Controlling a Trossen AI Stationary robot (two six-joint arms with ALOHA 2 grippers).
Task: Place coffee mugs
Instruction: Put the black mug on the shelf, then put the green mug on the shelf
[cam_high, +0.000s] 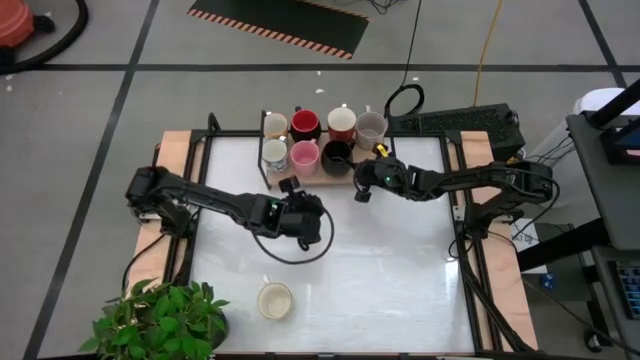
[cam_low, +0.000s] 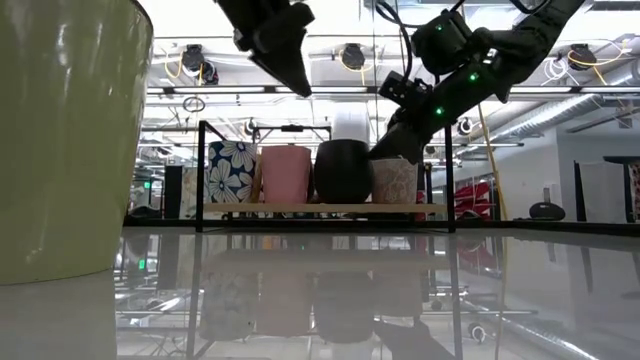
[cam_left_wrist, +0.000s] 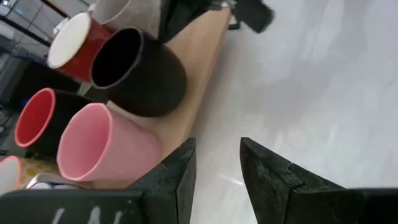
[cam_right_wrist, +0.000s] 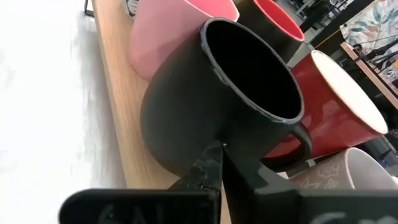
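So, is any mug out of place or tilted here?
Yes: one cream mug stands alone at the table's near edge by the plant, apart from the rack. The black mug stands upright, right gripper shut at its side.

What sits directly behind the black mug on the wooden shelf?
Behind the black mug stands a red mug with a white inside; its base is hidden by the black mug, at whose side the shut right gripper sits.

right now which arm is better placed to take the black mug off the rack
Right. The right claw is shut at the black mug's side on the wooden rack. The left claw hangs over bare table beside the rack, gripping nothing.
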